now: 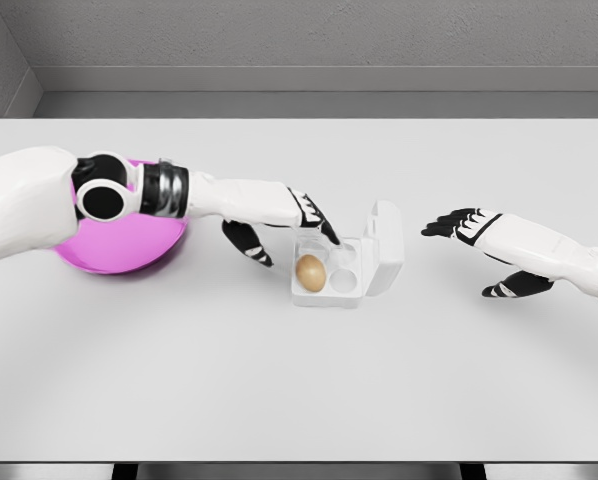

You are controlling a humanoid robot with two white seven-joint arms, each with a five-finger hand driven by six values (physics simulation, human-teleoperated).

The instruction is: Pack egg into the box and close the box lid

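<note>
A smooth, matte white bench fills the frame, its near corners cut off by the picture edge. Behind the left forearm, a glossy magenta bowl, rounded and shallow, is largely hidden by the white arm. Just right of the left robot hand sits a small white moulded box with rounded cup hollows, its hinged lid standing open on the far side from that hand. The left robot hand is spread and holding nothing, its black fingertips over the box's rear edge. A brown, smooth oval egg rests in the front-left hollow. The right robot hand hovers well right of the box, fingers loosely spread, empty.
</note>
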